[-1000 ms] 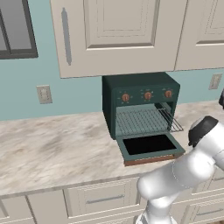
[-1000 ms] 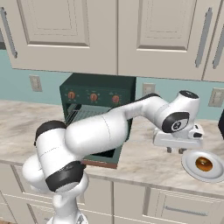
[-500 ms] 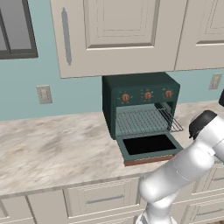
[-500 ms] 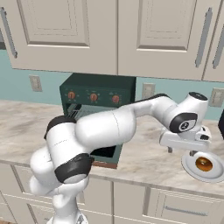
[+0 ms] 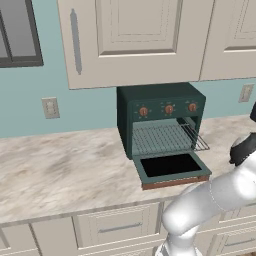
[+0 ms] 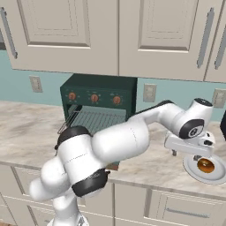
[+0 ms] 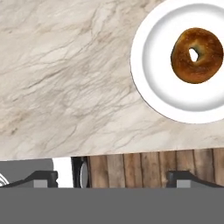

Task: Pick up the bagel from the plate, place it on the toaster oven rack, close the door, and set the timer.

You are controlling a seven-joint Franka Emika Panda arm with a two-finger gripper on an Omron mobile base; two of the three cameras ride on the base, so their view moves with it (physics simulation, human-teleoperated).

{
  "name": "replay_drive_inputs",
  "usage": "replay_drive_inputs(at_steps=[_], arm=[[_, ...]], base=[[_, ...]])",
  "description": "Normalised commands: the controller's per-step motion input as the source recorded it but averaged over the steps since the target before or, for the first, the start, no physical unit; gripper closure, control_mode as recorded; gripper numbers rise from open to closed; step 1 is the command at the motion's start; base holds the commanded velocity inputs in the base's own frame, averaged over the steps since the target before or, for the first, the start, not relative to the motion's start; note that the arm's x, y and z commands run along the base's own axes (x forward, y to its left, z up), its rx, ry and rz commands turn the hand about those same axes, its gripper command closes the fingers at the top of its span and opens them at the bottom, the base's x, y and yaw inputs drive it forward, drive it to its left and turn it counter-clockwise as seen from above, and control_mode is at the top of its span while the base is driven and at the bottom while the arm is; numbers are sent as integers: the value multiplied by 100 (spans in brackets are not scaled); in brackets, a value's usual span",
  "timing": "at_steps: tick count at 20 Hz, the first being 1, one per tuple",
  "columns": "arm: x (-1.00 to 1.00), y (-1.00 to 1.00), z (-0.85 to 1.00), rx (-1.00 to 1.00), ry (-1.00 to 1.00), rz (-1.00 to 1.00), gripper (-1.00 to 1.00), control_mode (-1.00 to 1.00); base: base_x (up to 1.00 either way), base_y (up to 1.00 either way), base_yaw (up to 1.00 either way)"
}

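The golden-brown bagel [image 7: 197,54] [image 6: 206,166] lies on the white plate [image 7: 153,83] [image 6: 194,171] near the counter's front edge. My gripper [image 7: 116,178] [image 6: 191,152] hovers open over the counter just left of the plate, holding nothing. The dark green toaster oven [image 5: 160,100] [image 6: 99,90] stands at the wall with its door [image 5: 171,168] dropped open and flat. Its wire rack [image 5: 162,137] [image 6: 95,119] is pulled partly out and bare. The timer [image 5: 192,106] [image 6: 116,100] is the right-end copper knob of three.
The marble counter's front edge [image 7: 131,151] runs just below the plate, with wooden floor beyond. Upper cabinets [image 6: 128,35] hang above the oven. Wall outlets [image 6: 149,92] [image 5: 50,107] flank it. A dark object [image 6: 223,128] sits at the far right.
My hand has swung to the right and a little lower, ending closer to the plate. The oven, rack, plate and bagel have not moved.
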Motion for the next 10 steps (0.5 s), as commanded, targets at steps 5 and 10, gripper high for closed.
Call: replay_drive_inputs(at_steps=[5, 10], arm=[[1, 0, -38, -2, 0, -11, -100, -100], [0, 0, -40, -4, 0, -14, -100, -100]], base=[[0, 0, 0], [0, 0, 0]])
